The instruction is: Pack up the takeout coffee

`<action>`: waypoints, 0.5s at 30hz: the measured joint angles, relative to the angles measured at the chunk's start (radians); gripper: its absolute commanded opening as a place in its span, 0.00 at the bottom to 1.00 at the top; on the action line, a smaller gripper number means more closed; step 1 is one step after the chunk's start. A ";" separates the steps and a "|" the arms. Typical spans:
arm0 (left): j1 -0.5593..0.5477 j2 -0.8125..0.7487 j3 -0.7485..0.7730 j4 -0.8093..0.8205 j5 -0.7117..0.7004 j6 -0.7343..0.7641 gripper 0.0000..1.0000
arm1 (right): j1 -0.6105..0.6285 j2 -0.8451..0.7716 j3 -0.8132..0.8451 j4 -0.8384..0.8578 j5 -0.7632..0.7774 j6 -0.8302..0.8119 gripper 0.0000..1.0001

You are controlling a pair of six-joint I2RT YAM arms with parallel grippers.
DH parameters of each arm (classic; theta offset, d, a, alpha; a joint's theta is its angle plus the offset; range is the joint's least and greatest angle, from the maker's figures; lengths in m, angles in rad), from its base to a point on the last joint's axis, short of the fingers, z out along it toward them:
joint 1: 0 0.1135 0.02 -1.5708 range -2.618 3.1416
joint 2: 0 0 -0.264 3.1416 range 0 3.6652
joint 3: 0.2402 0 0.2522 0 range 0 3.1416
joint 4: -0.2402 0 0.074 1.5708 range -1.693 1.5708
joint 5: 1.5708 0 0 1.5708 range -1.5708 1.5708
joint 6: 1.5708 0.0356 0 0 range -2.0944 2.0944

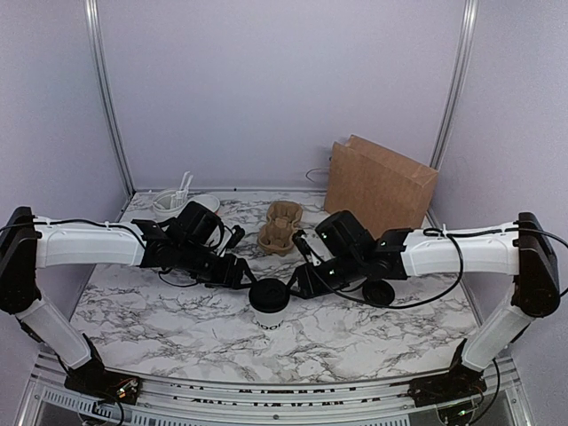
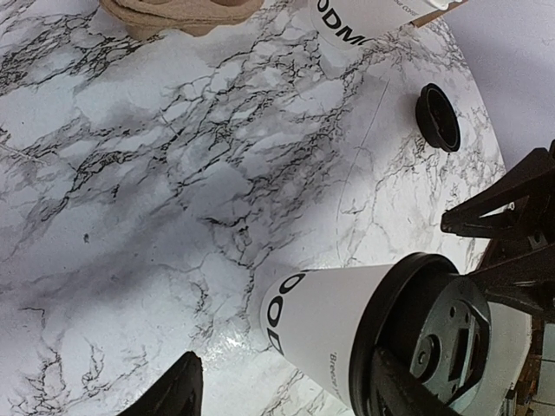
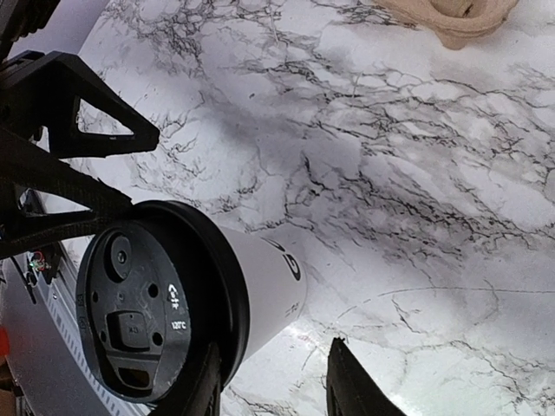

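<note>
The takeout coffee (image 1: pixel 269 300) stood upright on the marble-patterned desk (image 1: pixel 151 311), about mid-width and toward the near edge. Its black lid was on and the black lettering faced my side. It sat between the two arms.

I checked the left pincer (image 2: pixel 282 364): fingers apart. In its wrist view one finger (image 2: pixel 169 394) stood clear of the cup wall, with bare desk showing between them. The other finger crossed in front of the lid rim, and I could not tell whether it touched. It had no clamp on the cup.

I checked the right pincer (image 3: pixel 273 347): fingers apart as well. One finger (image 3: pixel 208 386) lay just beside the lid rim and the other hung out over the desk. Only a slice of cup wall showed between them. It was not clamped on anything I could see.

From above, the two pincers flanked the cup from opposite sides, tips just beside the lid.

Further out:
- A loose black lid (image 1: pixel 379 293) lay flat to the right of the coffee, beside the right arm.
- A second white paper cup (image 2: pixel 364 13) with the same lettering was cut off by the top edge of the left wrist view, its top unseen.
- A pulp cup carrier (image 1: pixel 282 228) sat behind the coffee.
- A brown paper bag (image 1: pixel 380 188) stood upright at the back right.
- A utensil holder (image 1: pixel 170 206) stood at the back left, white utensils sticking up from it.
</note>
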 measured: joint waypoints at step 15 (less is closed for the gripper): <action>-0.006 0.000 0.041 -0.006 -0.004 0.006 0.67 | 0.014 0.000 0.072 -0.079 0.071 0.000 0.40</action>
